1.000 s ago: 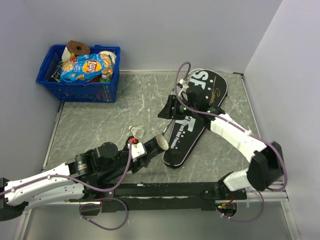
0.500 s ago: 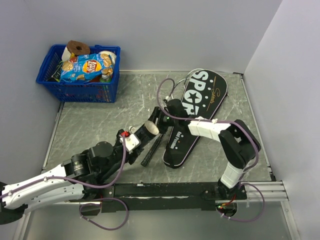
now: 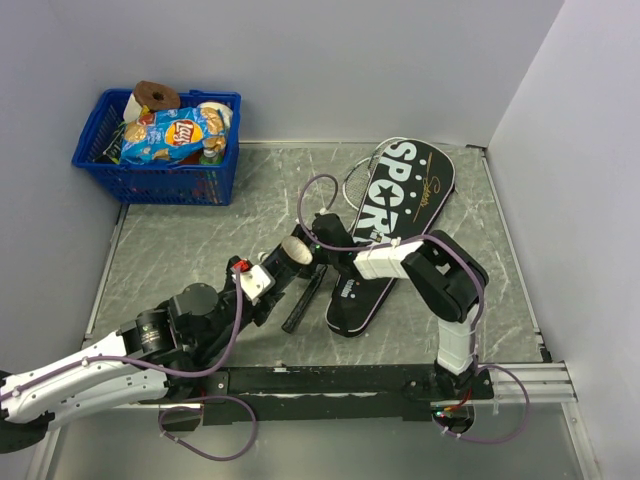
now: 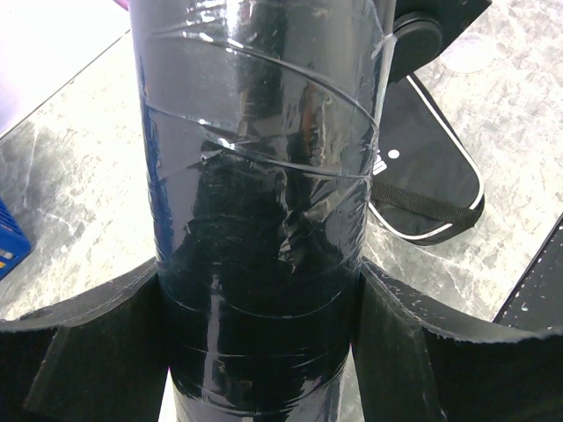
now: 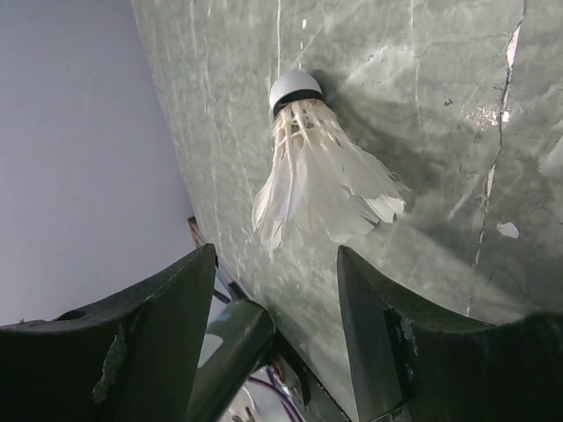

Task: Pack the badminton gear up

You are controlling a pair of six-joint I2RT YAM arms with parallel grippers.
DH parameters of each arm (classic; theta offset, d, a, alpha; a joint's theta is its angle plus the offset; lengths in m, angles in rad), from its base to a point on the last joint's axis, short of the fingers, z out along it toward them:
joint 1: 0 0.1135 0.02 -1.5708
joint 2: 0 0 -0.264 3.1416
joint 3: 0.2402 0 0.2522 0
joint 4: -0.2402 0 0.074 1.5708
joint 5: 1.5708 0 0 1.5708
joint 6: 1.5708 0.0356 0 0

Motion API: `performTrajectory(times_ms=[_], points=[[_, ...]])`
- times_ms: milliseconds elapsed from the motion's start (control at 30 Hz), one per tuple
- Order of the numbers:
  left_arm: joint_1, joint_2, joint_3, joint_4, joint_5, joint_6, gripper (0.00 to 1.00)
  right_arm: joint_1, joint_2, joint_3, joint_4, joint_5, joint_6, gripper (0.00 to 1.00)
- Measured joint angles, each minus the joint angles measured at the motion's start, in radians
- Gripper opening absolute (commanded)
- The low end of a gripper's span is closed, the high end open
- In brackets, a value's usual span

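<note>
A blue basket [image 3: 155, 165] sits in the tabletop's [image 3: 200, 250] far left corner. Near the middle, the left hand [image 4: 264, 347] is clamped around the dark tube [image 4: 264, 176]. Just to its right, the right hand [image 5: 277, 264] hangs wide open and empty above a white shuttlecock [image 5: 321, 180] that lies on the tabletop. The SPORT bag [image 3: 395, 215] lies toward the far right corner, with white racket frames [image 3: 358, 178] showing at its far left edge.
</note>
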Motion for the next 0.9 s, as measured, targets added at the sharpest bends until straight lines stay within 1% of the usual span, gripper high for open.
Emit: performTrajectory(times_ms=[367,567,667,733,767,900], points=[[0.002,-0.002,0.000,0.000,0.019,0.000,0.01,0.018,0.021,0.034,0.042,0.088,0.063,0.64],[0.004,-0.002,0.000,0.000,0.027,0.000,0.01,0.017,0.069,0.106,0.037,0.116,0.068,0.62],[0.005,-0.002,0.000,0.000,0.029,0.000,0.01,0.017,0.090,0.140,0.015,0.129,0.064,0.59],[0.005,-0.002,0.000,0.000,0.031,0.000,0.01,0.017,0.092,0.154,0.000,0.134,0.060,0.55],[0.005,-0.002,0.000,0.000,0.032,0.000,0.01,0.017,0.092,0.159,-0.008,0.135,0.054,0.49],[0.005,-0.002,0.000,0.000,0.034,0.000,0.01,0.016,0.092,0.164,-0.016,0.141,0.039,0.38]])
